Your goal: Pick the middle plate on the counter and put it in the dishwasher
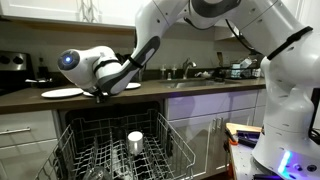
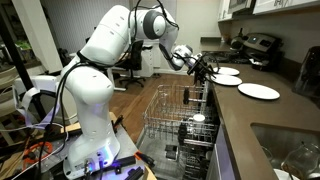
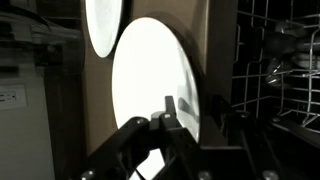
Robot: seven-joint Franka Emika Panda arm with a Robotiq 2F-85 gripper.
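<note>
Now the gripper (image 3: 172, 110) is at the rim of the middle plate (image 3: 150, 70), squeezing it or not I cannot tell; next, pinch and lift.

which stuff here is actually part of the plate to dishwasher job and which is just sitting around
Part of the job:
middle plate
counter
dishwasher
pincer

Just lying about:
outer plate near the sink
outer plate at the far end
cup in the rack
sink
</note>
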